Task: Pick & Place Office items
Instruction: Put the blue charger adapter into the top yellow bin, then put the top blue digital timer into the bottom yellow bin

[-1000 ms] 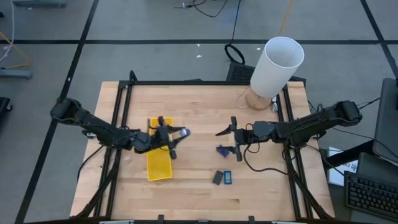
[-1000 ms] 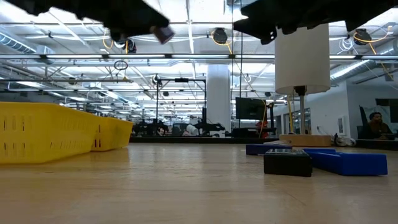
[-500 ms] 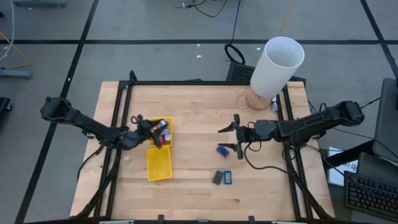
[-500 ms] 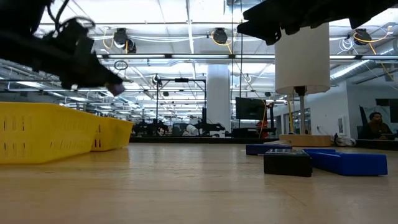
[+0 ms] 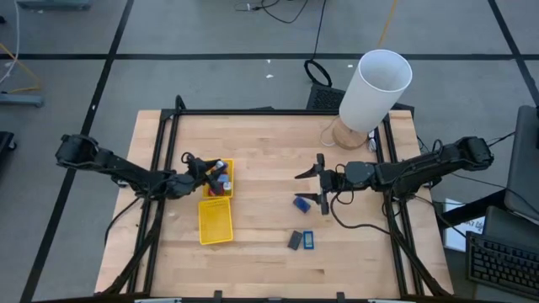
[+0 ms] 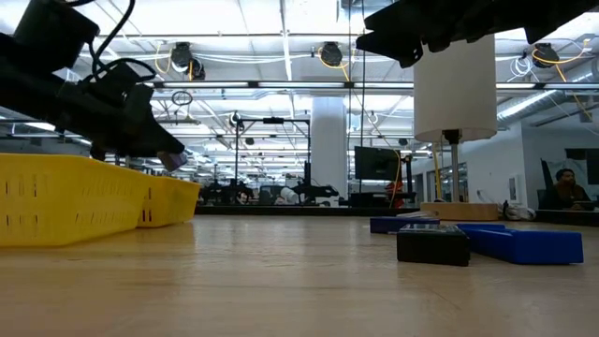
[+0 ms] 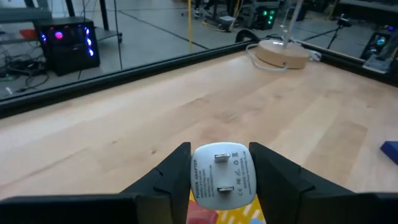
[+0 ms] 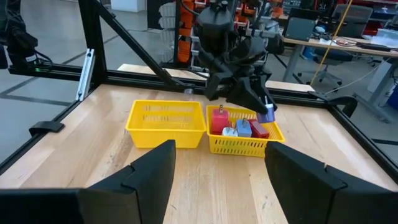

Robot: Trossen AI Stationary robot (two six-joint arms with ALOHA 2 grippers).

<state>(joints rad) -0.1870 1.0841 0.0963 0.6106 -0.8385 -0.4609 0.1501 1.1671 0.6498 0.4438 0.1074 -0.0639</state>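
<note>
My left gripper [image 5: 212, 173] hovers over the far compartment of the yellow tray [image 5: 216, 225], shut on a pale lilac piece [image 7: 222, 175] that also shows in the right wrist view [image 8: 267, 114]. Red, blue and pale pieces [image 8: 239, 129] lie in that compartment. My right gripper [image 5: 318, 183] is open above the table, right of centre. A blue chunk [image 5: 301, 203] lies on the wood just near of it. A dark grey flat rectangle [image 5: 294, 241] and a blue one [image 5: 308, 240] lie flat side by side closer to the near edge. My left gripper pinches the pale lilac piece by its two opposite sides [image 7: 198, 177] between the two fingers. The fingers [image 7: 171, 174] slant down from the table's left. The piece is lifted clear, just above the items in the tray's far compartment [image 8: 244, 144].
A big white cylinder [image 5: 376, 89] on a round wooden base [image 5: 347, 135] stands at the far right corner. A black frame rail [image 5: 160, 168] runs along the table's left side, another along the right. Bare wood [image 5: 269, 181] lies between the tray and my right gripper.
My left gripper has carried the lilac piece toward the table's left, from right of the tray to over its far compartment, then sunk lower toward the items there. It has stayed shut on the piece.
</note>
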